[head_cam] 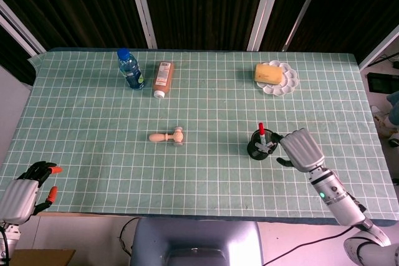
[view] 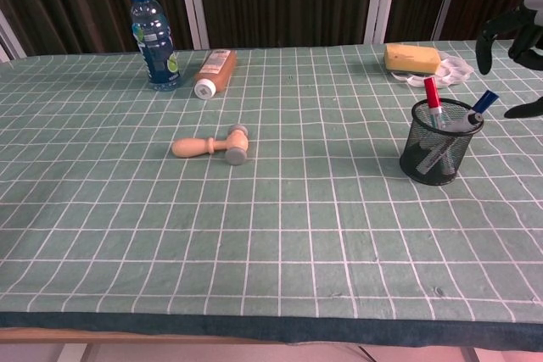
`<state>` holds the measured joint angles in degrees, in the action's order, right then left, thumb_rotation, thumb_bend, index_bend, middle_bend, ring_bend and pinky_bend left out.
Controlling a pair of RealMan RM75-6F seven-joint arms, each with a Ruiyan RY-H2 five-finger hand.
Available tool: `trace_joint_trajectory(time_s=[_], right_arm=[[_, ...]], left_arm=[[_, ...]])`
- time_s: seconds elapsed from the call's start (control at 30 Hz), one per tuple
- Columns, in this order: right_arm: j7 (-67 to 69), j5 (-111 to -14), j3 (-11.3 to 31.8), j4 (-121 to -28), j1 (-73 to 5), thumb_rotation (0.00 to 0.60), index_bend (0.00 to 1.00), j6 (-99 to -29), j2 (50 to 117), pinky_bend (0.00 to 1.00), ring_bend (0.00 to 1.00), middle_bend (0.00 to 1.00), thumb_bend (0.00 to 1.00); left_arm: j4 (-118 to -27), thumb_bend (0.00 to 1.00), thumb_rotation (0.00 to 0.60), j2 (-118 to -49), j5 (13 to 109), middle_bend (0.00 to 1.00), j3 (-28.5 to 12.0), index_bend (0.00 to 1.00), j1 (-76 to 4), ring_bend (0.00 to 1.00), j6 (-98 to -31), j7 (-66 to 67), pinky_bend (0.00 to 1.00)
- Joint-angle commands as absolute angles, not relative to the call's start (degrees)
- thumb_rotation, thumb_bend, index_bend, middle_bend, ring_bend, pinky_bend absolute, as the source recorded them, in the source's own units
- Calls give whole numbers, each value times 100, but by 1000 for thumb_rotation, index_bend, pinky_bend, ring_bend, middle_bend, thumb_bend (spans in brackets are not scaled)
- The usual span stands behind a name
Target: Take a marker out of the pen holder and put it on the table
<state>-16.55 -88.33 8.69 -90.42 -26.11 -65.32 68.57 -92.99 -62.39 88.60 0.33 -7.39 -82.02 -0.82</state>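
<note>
A black mesh pen holder [head_cam: 258,149] [view: 439,152] stands right of the table's middle. In it are a red-capped marker [head_cam: 262,131] [view: 433,96] and a blue-capped marker [view: 484,103]. My right hand [head_cam: 301,149] [view: 514,36] hovers just right of and above the holder, fingers spread, holding nothing. In the head view it hides the blue cap. My left hand [head_cam: 24,192] hangs at the table's near left corner, its fingers half open, holding nothing.
A small wooden mallet [head_cam: 168,136] [view: 211,146] lies mid-table. At the back left are a blue-capped water bottle [head_cam: 130,70] [view: 153,37] and a lying brown bottle [head_cam: 163,78] [view: 214,72]. A yellow sponge [head_cam: 269,73] [view: 411,58] rests on a white palette dish [head_cam: 288,85] at the back right.
</note>
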Motion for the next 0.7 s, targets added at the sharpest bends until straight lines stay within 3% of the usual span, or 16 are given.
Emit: trace_joint_trajectory(time_s=[0.03, 0.7], right_arm=[[-1667, -8755, 835, -8876, -2676, 600, 621, -6465, 6982, 995, 1000, 1000, 288], [-1439, -8653, 705, -8059, -2982, 600, 650, -6326, 7615, 997, 1000, 1000, 358]], left_arm=[[-9299, 479, 600, -6235, 8858, 218, 32, 304, -741, 152, -8195, -91, 406], [-9300, 479, 600, -6217, 8835, 218, 18, 304, -751, 154, -8165, -170, 407]])
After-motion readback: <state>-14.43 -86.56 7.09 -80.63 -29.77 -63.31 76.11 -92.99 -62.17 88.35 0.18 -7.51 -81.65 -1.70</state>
